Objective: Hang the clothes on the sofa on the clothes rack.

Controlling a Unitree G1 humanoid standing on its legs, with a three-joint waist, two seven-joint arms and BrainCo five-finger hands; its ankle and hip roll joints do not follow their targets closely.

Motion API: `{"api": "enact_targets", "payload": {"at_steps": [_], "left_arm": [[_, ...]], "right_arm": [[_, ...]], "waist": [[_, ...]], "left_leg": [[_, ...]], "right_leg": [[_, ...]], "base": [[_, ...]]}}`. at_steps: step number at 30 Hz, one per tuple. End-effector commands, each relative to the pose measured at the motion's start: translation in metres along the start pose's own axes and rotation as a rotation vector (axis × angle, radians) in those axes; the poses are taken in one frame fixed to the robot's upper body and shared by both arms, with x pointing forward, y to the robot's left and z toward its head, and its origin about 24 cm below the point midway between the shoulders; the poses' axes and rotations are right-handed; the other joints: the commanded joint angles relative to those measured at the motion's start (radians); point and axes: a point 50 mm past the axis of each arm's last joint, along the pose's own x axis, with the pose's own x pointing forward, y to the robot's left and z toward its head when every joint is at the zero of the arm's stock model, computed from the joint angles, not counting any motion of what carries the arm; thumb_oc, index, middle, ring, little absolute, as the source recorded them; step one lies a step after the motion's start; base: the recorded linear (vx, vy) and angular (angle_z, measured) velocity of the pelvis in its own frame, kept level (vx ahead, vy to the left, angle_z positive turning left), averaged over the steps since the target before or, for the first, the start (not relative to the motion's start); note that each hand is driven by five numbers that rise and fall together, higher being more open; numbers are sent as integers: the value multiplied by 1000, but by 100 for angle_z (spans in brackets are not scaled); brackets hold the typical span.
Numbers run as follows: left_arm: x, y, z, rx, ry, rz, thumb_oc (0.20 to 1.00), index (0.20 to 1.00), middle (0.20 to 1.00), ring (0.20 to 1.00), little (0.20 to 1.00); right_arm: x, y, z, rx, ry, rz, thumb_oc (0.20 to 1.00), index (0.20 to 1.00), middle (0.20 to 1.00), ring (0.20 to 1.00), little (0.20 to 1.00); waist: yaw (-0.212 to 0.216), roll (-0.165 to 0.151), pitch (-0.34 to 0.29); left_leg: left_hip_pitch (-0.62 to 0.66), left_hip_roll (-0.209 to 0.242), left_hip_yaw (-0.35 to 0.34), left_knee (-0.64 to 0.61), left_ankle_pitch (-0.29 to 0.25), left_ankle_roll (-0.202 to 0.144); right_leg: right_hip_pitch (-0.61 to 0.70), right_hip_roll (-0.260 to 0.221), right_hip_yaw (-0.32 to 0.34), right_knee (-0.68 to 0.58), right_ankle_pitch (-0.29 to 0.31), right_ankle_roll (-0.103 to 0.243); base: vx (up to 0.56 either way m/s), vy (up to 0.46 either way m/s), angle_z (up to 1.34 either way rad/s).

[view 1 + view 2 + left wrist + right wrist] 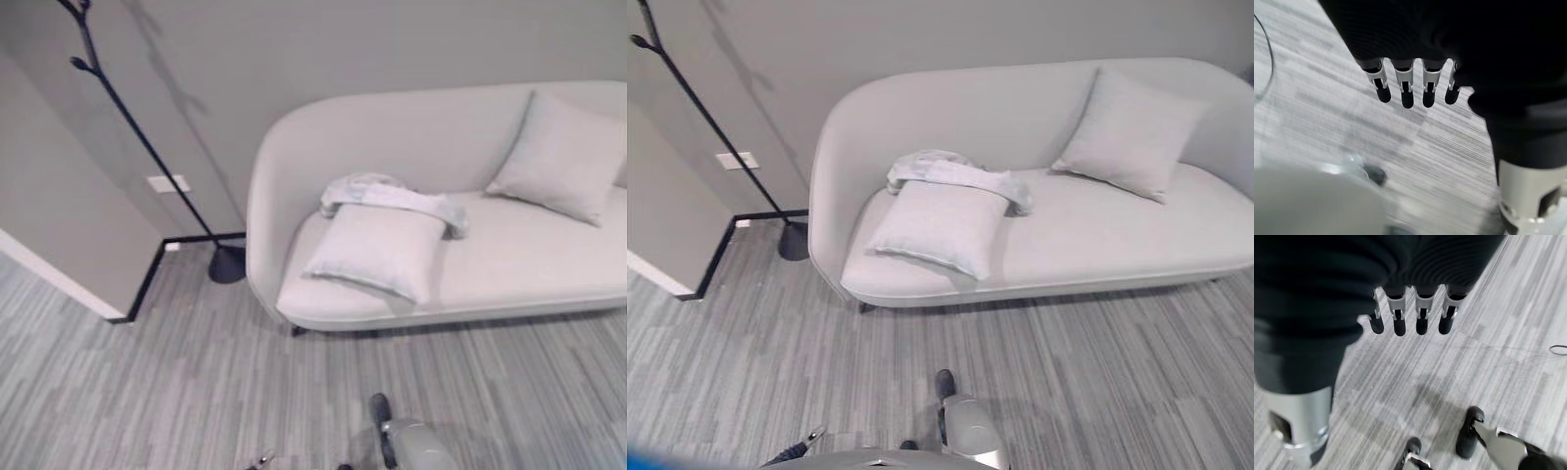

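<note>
The pale crumpled garment (392,199) is lying draped on the seat of the light grey curved sofa (509,264), touching the top edge of the front square cushion (377,253) — a second cushion (560,157) is leaning against the backrest well apart. Both hands are hanging over the grey striped floor (147,392): the left hand (1408,85) is dangling with relaxed straight fingers holding nothing, and the right hand (1410,316) is doing the same. The black thin-poled clothes rack (147,147) is standing by the sofa's end near the wall. The risk, I'd judge — a grab catching the cushion along with the cloth, or the slim rack tipping when loaded. No containers here
</note>
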Motion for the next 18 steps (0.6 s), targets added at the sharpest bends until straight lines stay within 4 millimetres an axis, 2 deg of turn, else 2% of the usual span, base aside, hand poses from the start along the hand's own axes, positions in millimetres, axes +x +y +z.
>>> {"api": "enact_targets", "payload": {"at_steps": [1,2,4,5,7,8,9,10,11,12,13,14,15,16,17,18], "left_arm": [[-1,-12,-5,57,9,-26,1000,1000,1000,1000,1000],[-1,-16,-1,58,-10,-33,1000,1000,1000,1000,1000],[-1,-22,8,72,-42,-49,1000,1000,1000,1000,1000],[-1,-26,14,85,-67,-66,1000,1000,1000,1000,1000],[-1,-32,29,121,-121,-93,1000,1000,1000,1000,1000],[-1,-32,29,121,-121,-92,1000,1000,1000,1000,1000],[-2,-35,33,156,-139,-109,1000,1000,1000,1000,1000],[-3,-40,41,197,-171,-132,1000,1000,1000,1000,1000],[-4,-42,44,192,-183,-144,1000,1000,1000,1000,1000],[-4,-43,44,183,-186,-148,1000,1000,1000,1000,1000],[-4,-43,44,183,-186,-147,1000,1000,1000,1000,1000],[-4,-42,42,159,-185,-142,1000,1000,1000,1000,1000],[-4,-45,41,89,-187,-136,1000,1000,1000,1000,1000],[-4,-45,41,89,-187,-135,1000,1000,1000,1000,1000],[-5,-51,38,39,-180,-137,1000,1000,1000,1000,1000],[-5,-54,35,14,-170,-138,1000,1000,1000,1000,1000]], "right_arm": [[-3,15,19,-50,-45,15,1000,1000,1000,1000,1000],[-4,18,24,-103,-67,34,1000,1000,1000,1000,1000],[-6,32,31,-215,-98,98,1000,1000,1000,1000,1000],[-7,41,35,-293,-118,144,1000,1000,1000,1000,1000],[-13,62,50,-437,-194,229,1000,1000,1000,1000,1000],[-13,63,50,-437,-193,230,1000,1000,1000,1000,1000],[-17,73,57,-528,-232,272,1000,1000,1000,1000,1000],[-24,85,71,-715,-315,286,1000,1000,1000,1000,1000],[-27,91,75,-809,-344,288,1000,1000,1000,1000,1000],[-32,101,78,-858,-382,317,1000,1000,1000,1000,1000],[-32,101,78,-858,-382,317,1000,1000,1000,1000,1000],[-39,114,80,-908,-434,366,1000,1000,1000,1000,1000],[-58,142,85,-971,-549,465,1000,1000,1000,1000,1000],[-58,142,85,-971,-549,465,1000,1000,1000,1000,1000],[-67,154,88,-952,-600,510,1000,1000,1000,1000,1000],[-70,156,91,-953,-627,510,1000,1000,1000,1000,1000]], "waist": [[9,32,13],[12,42,10],[16,28,7],[23,17,15],[45,-12,30],[44,-14,27],[54,-27,36],[75,-62,45],[92,-71,51],[102,-75,53],[101,-78,50],[111,-73,51],[122,-54,55],[122,-55,53],[132,-19,57],[139,-10,60]], "left_leg": [[104,3,-1,-46,-16,-40],[79,21,12,44,50,-75],[23,28,34,158,126,-117],[-23,39,42,261,169,-136],[-113,43,43,474,241,-148],[-116,41,42,473,244,-148],[-148,51,59,547,251,-142],[-249,71,98,615,218,-111],[-293,85,115,595,193,-97],[-315,91,123,561,184,-91],[-317,88,123,557,187,-90],[-322,91,118,462,179,-88],[-329,110,114,208,202,-102],[-329,108,115,203,206,-102],[-343,122,79,-3,306,-136],[-381,129,57,-59,322,-150]], "right_leg": [[-41,58,27,-33,64,9],[-7,61,24,-51,51,-7],[32,43,20,-81,47,-22],[57,34,18,-92,41,-34],[94,25,36,-110,29,-60],[91,23,36,-111,30,-60],[111,19,37,-118,20,-70],[142,-16,38,-131,9,-74],[165,-30,34,-139,-1,-73],[176,-38,30,-142,-8,-71],[173,-40,30,-143,-8,-71],[182,-46,23,-142,-20,-62],[197,-56,22,-142,-48,-47],[195,-57,22,-142,-47,-47],[226,-49,28,-148,-68,-39],[238,-57,31,-146,-80,-34]], "base": [[335,-242,21],[210,-193,7],[203,-236,15],[154,-229,9],[140,-220,13],[121,-177,18],[148,-179,0],[224,-200,-1],[210,-126,5],[125,-28,16],[151,22,25],[249,136,22],[250,136,12],[344,228,10],[295,176,2],[301,178,-22]]}}
